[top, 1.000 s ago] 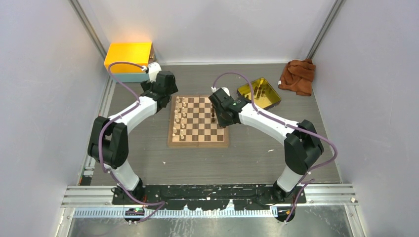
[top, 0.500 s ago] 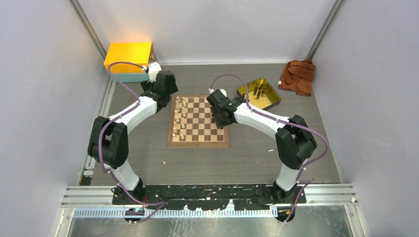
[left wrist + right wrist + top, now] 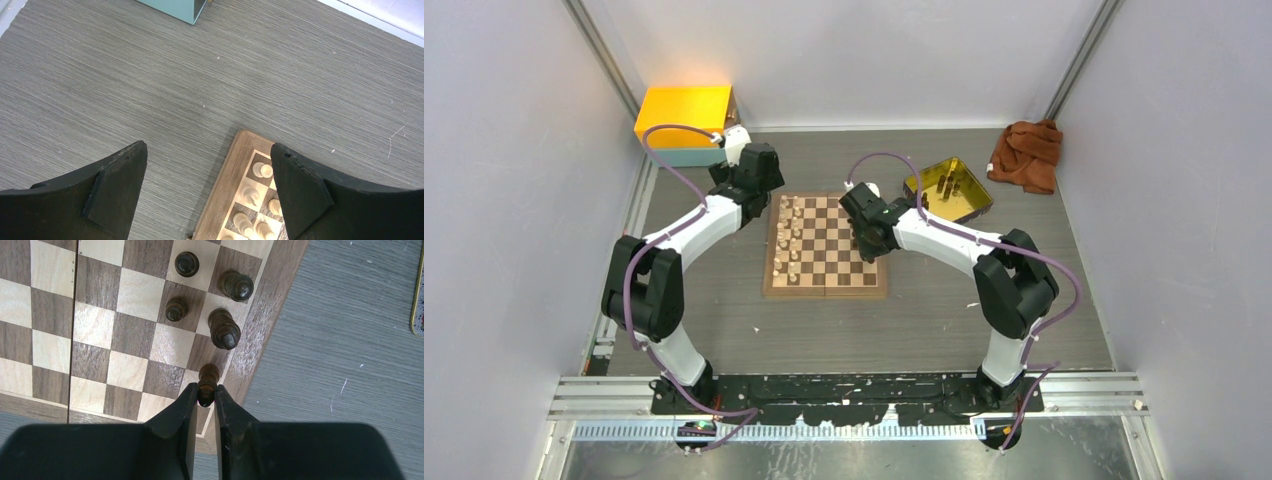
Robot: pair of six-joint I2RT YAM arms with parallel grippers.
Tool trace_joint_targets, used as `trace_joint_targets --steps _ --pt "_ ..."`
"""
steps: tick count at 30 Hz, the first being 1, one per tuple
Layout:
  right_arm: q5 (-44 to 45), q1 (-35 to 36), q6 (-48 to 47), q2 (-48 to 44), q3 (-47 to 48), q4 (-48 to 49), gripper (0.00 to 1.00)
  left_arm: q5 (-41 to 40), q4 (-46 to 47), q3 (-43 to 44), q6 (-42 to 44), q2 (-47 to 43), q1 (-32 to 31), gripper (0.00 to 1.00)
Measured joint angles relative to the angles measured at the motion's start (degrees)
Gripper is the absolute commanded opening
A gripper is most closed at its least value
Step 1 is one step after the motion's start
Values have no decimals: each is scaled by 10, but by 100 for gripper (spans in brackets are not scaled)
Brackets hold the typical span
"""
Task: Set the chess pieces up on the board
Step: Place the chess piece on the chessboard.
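The board (image 3: 829, 250) lies flat in the middle of the table, with pale chess pieces (image 3: 789, 240) along its left columns. My right gripper (image 3: 206, 392) is shut on a dark chess piece (image 3: 208, 376), held over a square by the board's (image 3: 95, 325) right border. Several other dark pieces (image 3: 223, 329) stand just beyond it. In the top view the right gripper (image 3: 862, 238) hangs over the board's right side. My left gripper (image 3: 207, 165) is wide open and holds nothing. It hovers over the table by the board's far left corner (image 3: 235, 170), near pale pieces (image 3: 262, 170).
A yellow tray (image 3: 948, 188) with dark pieces in it sits right of the board, its edge (image 3: 416, 300) showing in the right wrist view. A brown cloth (image 3: 1026, 152) lies at the back right. A yellow-topped teal box (image 3: 686, 122) stands at the back left.
The right arm has folded in and its gripper has shifted a little left over the board's right side, still holding the dark piece. The left arm has not moved.
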Motion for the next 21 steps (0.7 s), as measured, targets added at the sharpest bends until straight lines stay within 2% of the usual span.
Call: trace_joint_targets --steps 18,21 --pt "0 0 -10 15 17 9 1 0 0 0 9 0 0 93" --pt "0 0 -10 15 17 10 6 0 0 0 10 0 0 93"
